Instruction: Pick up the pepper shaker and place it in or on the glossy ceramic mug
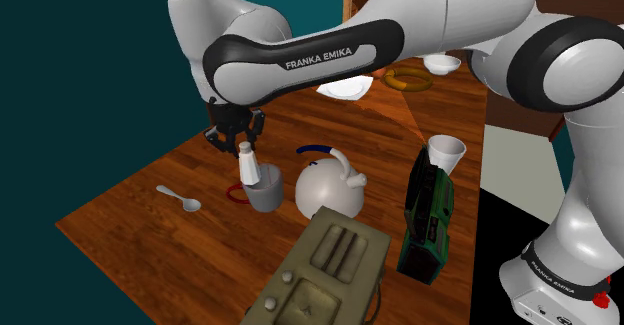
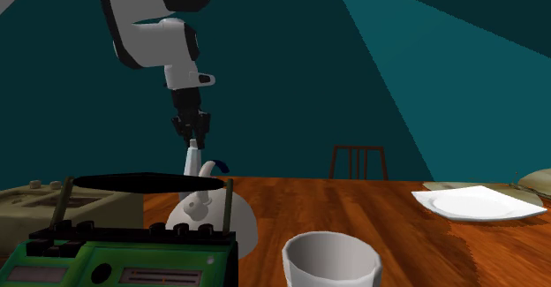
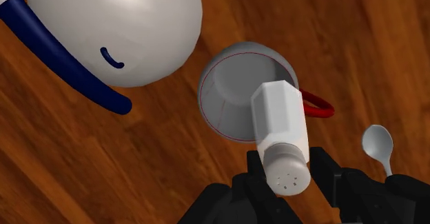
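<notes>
Kettle (image 1: 328, 188) and spoon (image 1: 180, 199) flank mug (image 1: 266, 197), where end effector (image 1: 240, 145) clasps pepper shaker (image 1: 247, 163).

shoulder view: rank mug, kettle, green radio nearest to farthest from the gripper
1. Mug, just below the gripper, with the shaker above it.
2. Kettle, beside the mug, toward the view's right.
3. Green radio, farthest right.

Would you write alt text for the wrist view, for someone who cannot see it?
The black tool clasps a white pepper shaker by its cap, base over a red-handled grey mug. A white kettle and spoon sit nearby.
</notes>
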